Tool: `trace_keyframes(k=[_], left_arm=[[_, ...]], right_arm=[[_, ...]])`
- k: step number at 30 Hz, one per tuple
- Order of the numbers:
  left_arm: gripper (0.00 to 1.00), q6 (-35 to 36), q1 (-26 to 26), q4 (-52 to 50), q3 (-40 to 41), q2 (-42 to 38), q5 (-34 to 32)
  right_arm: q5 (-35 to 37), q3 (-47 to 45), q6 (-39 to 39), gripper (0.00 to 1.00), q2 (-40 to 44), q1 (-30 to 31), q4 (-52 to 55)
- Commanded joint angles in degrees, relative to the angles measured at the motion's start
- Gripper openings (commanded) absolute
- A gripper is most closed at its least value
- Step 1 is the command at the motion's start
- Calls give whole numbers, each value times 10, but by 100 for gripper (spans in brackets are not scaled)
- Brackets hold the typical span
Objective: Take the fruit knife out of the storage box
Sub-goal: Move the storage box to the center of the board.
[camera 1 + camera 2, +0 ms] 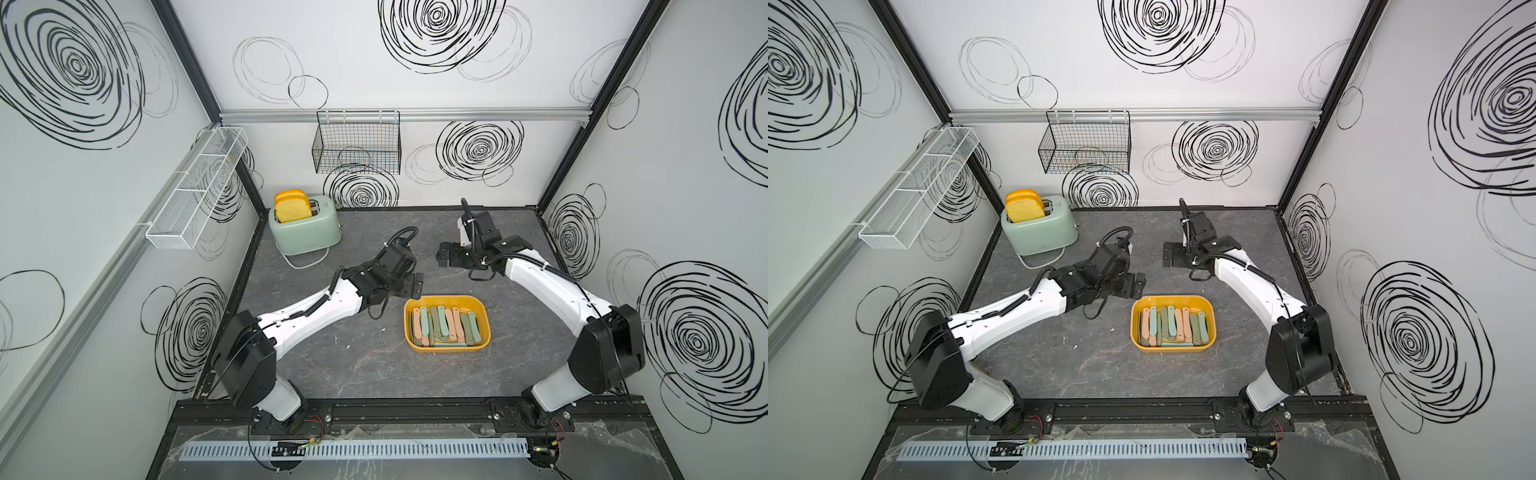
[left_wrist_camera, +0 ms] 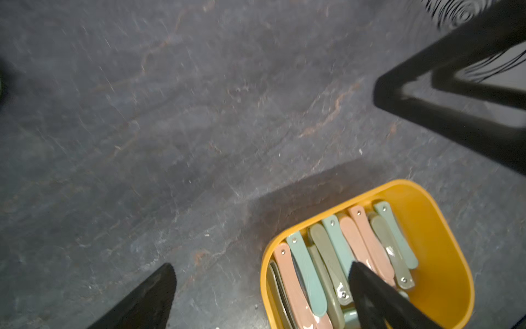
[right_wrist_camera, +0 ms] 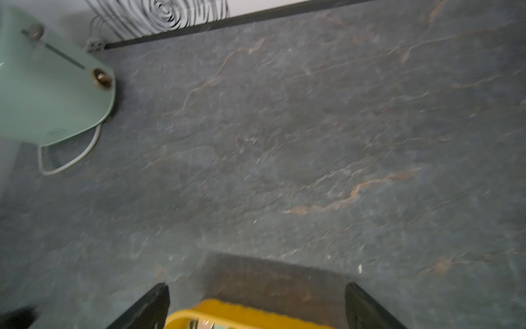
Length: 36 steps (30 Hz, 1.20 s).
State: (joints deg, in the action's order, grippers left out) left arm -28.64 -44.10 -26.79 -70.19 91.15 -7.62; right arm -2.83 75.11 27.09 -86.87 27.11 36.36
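Left wrist view: left gripper [image 2: 262,266], open like the right gripper [image 3: 256,287], should go right and back toward one top knife [image 2: 307,267] in the box [image 2: 444,256].

Our left arm [image 1: 316,305] reaches forward and inward. Its wrist is bent so that the left end effector [image 1: 417,285] points toward our other side, with the jaws spread wide and empty. Our right arm [image 1: 540,282] arcs forward. The right end effector [image 1: 441,255] points down toward the table, with its jaws just as wide and also empty. The two sit near each other, apart.
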Motion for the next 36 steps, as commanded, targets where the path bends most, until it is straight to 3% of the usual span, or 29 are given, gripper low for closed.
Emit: trace_keyframes(k=[1, 8, 16, 20, 23, 26, 36], left_arm=[[97, -47, 13, -47, -7, 29, 54], [85, -33, 38, -2, -6, 107, 139], [83, -21, 16, -5, 16, 83, 133], [70, -38, 15, 16, 37, 100, 131], [52, -55, 15, 43, 46, 107, 137], [44, -72, 21, 46, 43, 120, 130], [35, -123, 75, 79, 119, 49, 122]], right_arm=[[-44, -34, 52, 99, 68, -5, 81], [-41, -75, 51, 99, 138, -5, 111], [-40, -128, 60, 99, 192, -7, 112], [-50, -144, 66, 99, 197, -7, 110], [-61, -156, 67, 99, 197, -7, 105], [-74, -167, 68, 99, 196, -6, 101], [-77, -170, 43, 99, 162, 16, 81]])
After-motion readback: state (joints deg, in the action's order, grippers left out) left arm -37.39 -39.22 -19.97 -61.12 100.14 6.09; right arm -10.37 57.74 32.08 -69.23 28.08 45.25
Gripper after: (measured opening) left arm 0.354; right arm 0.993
